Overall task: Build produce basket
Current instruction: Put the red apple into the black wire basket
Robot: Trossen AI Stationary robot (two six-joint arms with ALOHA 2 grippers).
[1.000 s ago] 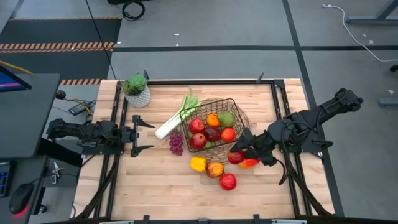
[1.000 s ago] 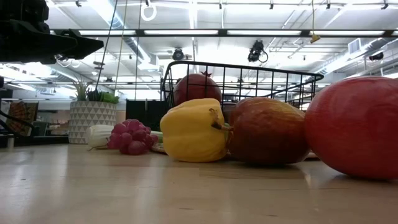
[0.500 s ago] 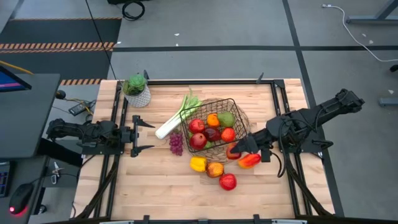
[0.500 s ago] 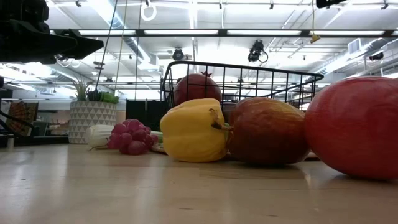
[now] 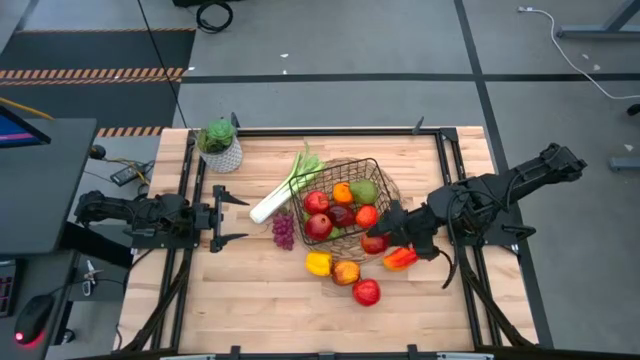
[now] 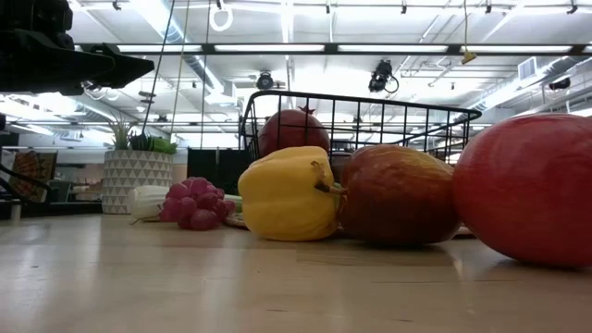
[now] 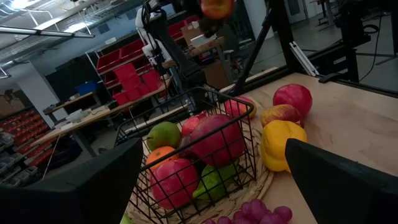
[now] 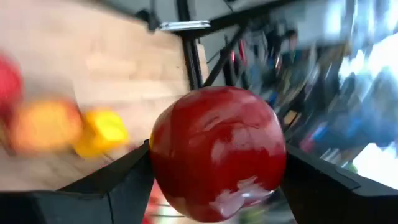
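High view: right gripper [image 5: 380,240] sat at the basket's [image 5: 345,206] near-right rim, jaws clamped on a red apple [image 5: 375,243]. Left gripper [image 5: 228,215] waited at desk left, jaws wide apart.

Low view: yellow pepper [image 6: 289,193] and two more fruits lay loose on the desk [image 6: 231,287] before the basket.

Right wrist view: apple [image 8: 217,158] filled the jaws; likely smooth, rigid, light, best held across its widest part. Basket crowded; drop room probably tight near the rim.

Bare table [image 5: 240,300] lies open at the near left, while loose produce [image 5: 345,272] crowds the basket's [image 5: 380,185] near side, blocking approach there.
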